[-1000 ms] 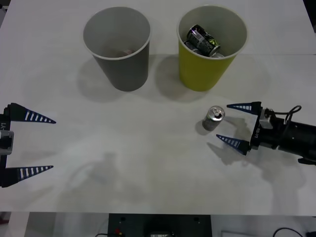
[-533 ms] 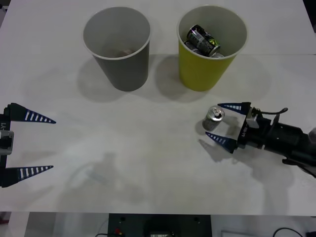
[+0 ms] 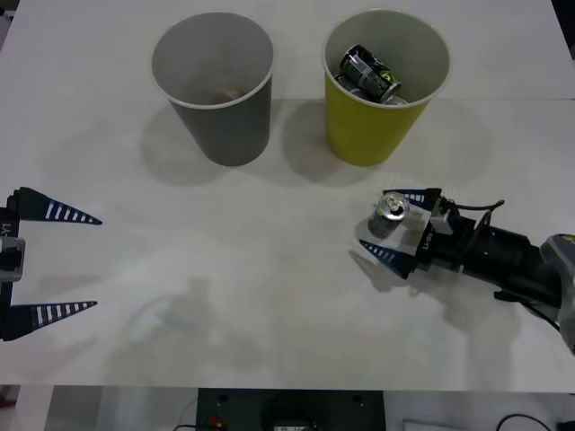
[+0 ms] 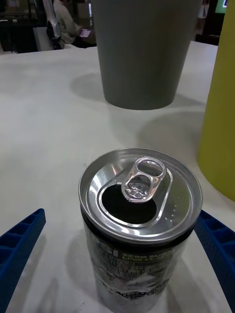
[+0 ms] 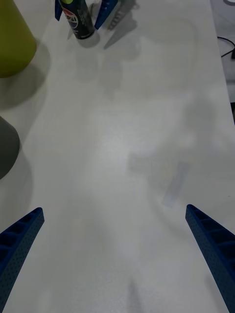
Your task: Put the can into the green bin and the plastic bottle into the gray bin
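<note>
Front view: the can (image 3: 391, 215) stood upright on the white table (image 3: 269, 269), between the two spread blue fingers of the right gripper (image 3: 393, 224), one finger on each side, neither visibly pressing on it. The green bin (image 3: 384, 85) stood close beyond the can, holding at least one dark can (image 3: 368, 72) with green markings; the gray bin (image 3: 214, 85) stood to its left, well apart from the can, with something small and pale at its bottom, too dim to name. The left gripper (image 3: 54, 262) lay at the table's left edge, fingers wide apart, holding nothing. Right wrist view: the can (image 4: 141, 220) filled the space between the fingertips (image 4: 22, 242), a narrow gap showing at each side; silver top, pull tab lifted back, mouth open and dark. Small print ran round the side below the rim, too blurred to read with certainty. The gray bin (image 4: 144, 49) stood behind, the green bin's wall (image 4: 220, 117) nearer at one side. Left wrist view: the own fingers (image 5: 19, 244) stood apart over bare table; farther off, the can (image 5: 78, 19) sat between the other arm's blue fingers, a red, white and blue roundel on its dark side, beside the green bin (image 5: 14, 41) and an edge of the gray bin (image 5: 7, 146).
</note>
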Robot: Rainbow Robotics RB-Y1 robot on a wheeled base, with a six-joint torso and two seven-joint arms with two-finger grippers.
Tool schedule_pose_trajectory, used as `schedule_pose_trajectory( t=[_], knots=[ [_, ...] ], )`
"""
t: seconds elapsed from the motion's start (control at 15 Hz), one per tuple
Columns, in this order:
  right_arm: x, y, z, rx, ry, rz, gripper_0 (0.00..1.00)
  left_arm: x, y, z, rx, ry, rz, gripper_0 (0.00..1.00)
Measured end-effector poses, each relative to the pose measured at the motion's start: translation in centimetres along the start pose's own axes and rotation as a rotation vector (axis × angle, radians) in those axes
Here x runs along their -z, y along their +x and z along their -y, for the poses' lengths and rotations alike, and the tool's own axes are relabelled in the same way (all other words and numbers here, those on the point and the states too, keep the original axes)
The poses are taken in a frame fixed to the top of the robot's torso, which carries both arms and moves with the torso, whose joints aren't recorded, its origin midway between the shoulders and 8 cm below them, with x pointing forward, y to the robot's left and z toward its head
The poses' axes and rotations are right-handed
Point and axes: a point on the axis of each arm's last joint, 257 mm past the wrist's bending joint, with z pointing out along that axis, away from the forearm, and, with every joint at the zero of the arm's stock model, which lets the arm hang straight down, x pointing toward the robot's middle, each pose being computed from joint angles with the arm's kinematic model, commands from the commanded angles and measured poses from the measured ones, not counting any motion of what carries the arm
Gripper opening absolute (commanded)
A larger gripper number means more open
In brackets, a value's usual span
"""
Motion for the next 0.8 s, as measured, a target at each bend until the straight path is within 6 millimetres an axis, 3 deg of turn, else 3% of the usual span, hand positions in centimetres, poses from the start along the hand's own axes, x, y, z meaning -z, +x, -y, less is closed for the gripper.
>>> schedule_pose_trajectory(
  t=[0.07, 0.13, 0.2, 0.8],
  knots=[
    [-0.17, 0.02, 0.01, 0.001, 0.002, -0.001, 1.00, 0.00, 0.00, 0.00, 0.000, 0.000, 0.000, 1.00],
    [-0.35, -0.06, 0.01, 0.003, 0.001, -0.001, 0.24, 0.00, 0.00, 0.00, 0.000, 0.000, 0.000, 1.00],
    [-0.52, -0.11, -0.12, 0.004, -0.004, 0.000, 0.00, 0.00, 0.00, 0.00, 0.000, 0.000, 0.000, 1.00],
    [-0.35, -0.30, 0.00, -0.005, -0.021, -0.006, 0.00, 0.00, 0.00, 0.00, 0.000, 0.000, 0.000, 1.00]
  ],
)
